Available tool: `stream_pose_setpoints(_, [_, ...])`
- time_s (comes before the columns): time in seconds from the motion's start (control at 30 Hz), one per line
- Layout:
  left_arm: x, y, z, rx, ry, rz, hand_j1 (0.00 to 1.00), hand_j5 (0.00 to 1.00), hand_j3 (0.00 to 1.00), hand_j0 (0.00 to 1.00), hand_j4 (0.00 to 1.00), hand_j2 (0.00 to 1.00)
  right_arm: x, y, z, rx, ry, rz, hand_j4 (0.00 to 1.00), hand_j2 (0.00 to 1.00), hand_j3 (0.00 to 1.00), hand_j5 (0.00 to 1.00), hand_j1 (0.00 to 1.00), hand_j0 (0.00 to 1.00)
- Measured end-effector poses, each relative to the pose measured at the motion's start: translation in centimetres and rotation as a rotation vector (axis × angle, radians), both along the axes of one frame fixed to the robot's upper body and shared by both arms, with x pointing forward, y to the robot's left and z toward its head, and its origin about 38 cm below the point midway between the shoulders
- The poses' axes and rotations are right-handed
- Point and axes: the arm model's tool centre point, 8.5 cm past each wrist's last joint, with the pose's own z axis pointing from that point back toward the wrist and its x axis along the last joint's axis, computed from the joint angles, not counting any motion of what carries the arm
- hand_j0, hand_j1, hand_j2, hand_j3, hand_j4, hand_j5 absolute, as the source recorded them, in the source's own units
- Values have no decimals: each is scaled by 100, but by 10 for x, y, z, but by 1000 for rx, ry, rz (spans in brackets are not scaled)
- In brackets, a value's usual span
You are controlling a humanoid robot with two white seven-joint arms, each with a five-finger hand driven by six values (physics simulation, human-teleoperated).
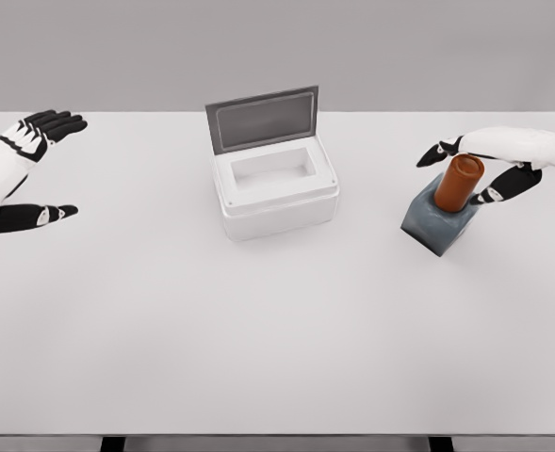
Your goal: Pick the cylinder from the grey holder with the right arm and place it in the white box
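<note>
While the right hand (475,174) sits around the top of the cylinder (459,183) in the head view, its dark fingers (437,153) spread on both sides and not yet clenched, you should close evenly on the upper part and, in my judgement, draw it out along its own tilted axis so it does not bind in the grey holder (438,224). The cylinder is a smooth rust-brown round bar, seated and leaning in that matte, blocky slate holder, well apart from the white box (276,193), a rigid rectangular tub with its grey lid (262,119) raised. Your left hand (30,169) rests released at the table's (258,330) far left.
</note>
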Motion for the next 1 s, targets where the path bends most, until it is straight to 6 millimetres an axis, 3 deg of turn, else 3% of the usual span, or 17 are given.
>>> stream_pose_setpoints(0.1, [0, 0, 0, 0, 0, 0, 100, 100, 100, 100, 100, 100, 1, -3, -1, -23, -7, -8, 74, 74, 74, 74, 74, 74])
stream_pose_setpoints(0.23, [0, 0, 0, 0, 0, 0, 100, 100, 100, 100, 100, 100, 3, -7, -2, -58, -21, -20, 70, 70, 70, 70, 70, 70])
stream_pose_setpoints(0.43, [0, 0, 0, 0, 0, 0, 100, 100, 100, 100, 100, 100, 1, -3, -3, -70, -34, 11, 44, 44, 44, 44, 44, 44])
stream_pose_setpoints(0.5, [0, 0, 0, 0, 0, 0, 100, 100, 100, 100, 100, 100, 0, -1, -4, -73, -36, 27, 26, 26, 26, 26, 26, 26])
stream_pose_setpoints(0.53, [0, 0, 0, 0, 0, 0, 100, 100, 100, 100, 100, 100, -1, 1, -3, -72, -39, 34, 22, 22, 22, 22, 22, 22])
stream_pose_setpoints(0.77, [0, 0, 0, 0, 0, 0, 100, 100, 100, 100, 100, 100, -6, 4, 3, -75, -62, 88, 22, 22, 22, 22, 22, 22])
stream_pose_setpoints(1.0, [0, 0, -1, 0, 2, 0, 100, 100, 100, 100, 100, 100, -6, 6, 24, -65, -126, 138, 22, 22, 22, 22, 22, 22])
